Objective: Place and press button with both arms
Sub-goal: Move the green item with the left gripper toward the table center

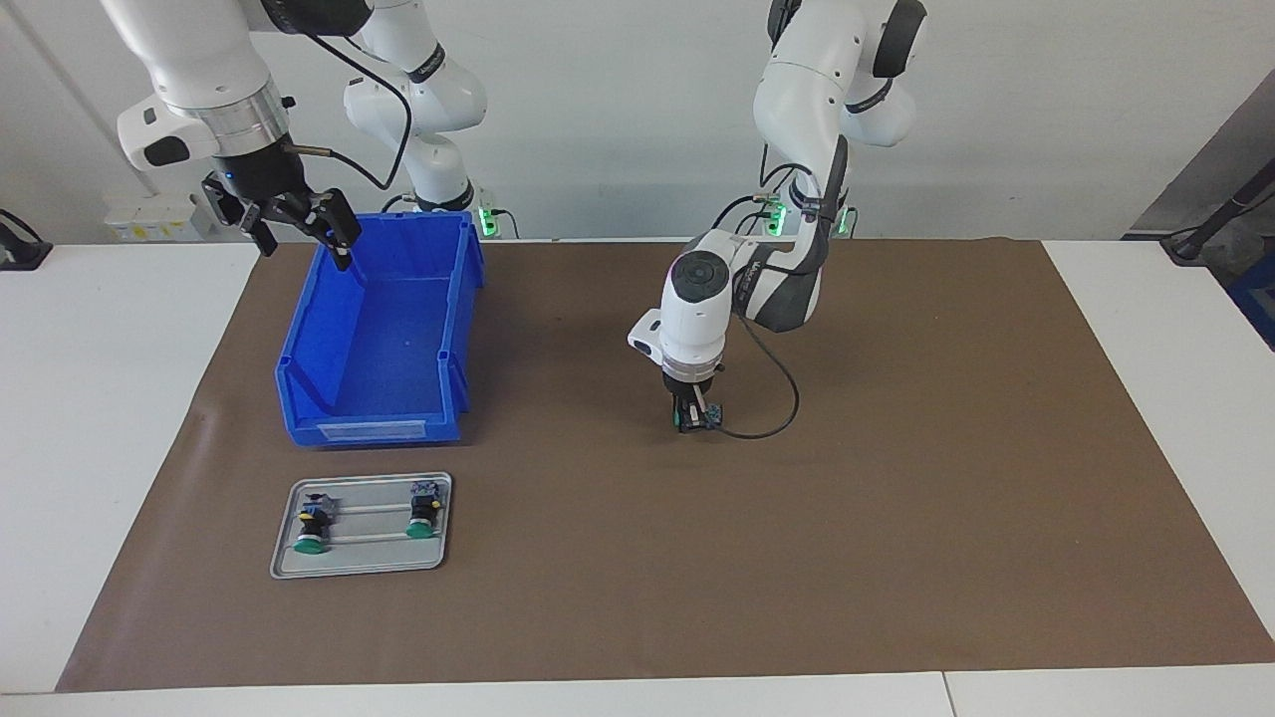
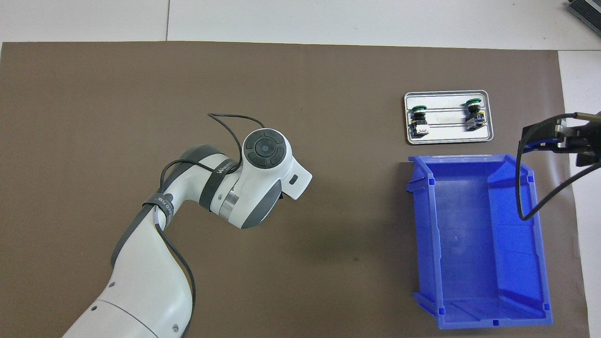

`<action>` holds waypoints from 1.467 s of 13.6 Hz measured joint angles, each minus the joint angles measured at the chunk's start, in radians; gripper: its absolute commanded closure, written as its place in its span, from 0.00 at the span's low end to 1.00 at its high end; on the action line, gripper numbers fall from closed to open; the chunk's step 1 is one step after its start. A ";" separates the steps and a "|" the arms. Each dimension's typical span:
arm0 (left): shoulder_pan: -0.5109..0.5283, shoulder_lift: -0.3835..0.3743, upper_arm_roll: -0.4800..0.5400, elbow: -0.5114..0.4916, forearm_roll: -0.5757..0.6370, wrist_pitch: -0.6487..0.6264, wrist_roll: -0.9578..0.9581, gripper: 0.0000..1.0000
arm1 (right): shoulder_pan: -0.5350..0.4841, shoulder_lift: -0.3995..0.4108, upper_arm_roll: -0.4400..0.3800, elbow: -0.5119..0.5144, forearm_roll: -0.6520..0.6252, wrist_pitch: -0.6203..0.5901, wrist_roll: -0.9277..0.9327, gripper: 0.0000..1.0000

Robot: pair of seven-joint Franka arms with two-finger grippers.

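One button (image 1: 709,416) mid-tabletop, pinched by left pincer (image 1: 695,418); could topple if gripped off-centre; right pincer (image 1: 299,221) spread, waiting

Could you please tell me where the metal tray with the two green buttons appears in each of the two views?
Facing view: the metal tray sits low in the picture, toward the picture's left, just below the blue bin.
Overhead view: the metal tray sits high in the picture, toward its right, just above the blue bin.
Shared landmark: the blue bin, beside the tray and nearer to the robots.
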 measured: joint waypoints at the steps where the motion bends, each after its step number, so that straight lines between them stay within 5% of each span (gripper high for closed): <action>1: 0.000 0.000 0.000 0.008 0.002 0.003 -0.014 1.00 | 0.000 0.000 0.000 0.000 0.000 0.000 0.000 0.00; 7: 0.066 -0.036 0.014 0.023 -0.067 0.004 -0.101 1.00 | 0.000 -0.001 0.000 0.000 0.000 0.000 0.000 0.00; 13: 0.259 -0.138 0.019 -0.147 -0.754 0.076 0.422 1.00 | 0.000 -0.001 0.000 -0.001 0.000 -0.004 0.000 0.00; 18: 0.314 -0.180 0.019 -0.304 -1.435 0.149 1.030 1.00 | -0.044 -0.001 -0.001 -0.005 0.000 -0.006 -0.158 0.00; 20: 0.325 -0.191 0.019 -0.352 -1.592 0.141 1.184 1.00 | -0.072 -0.001 0.000 -0.006 0.000 -0.006 -0.177 0.00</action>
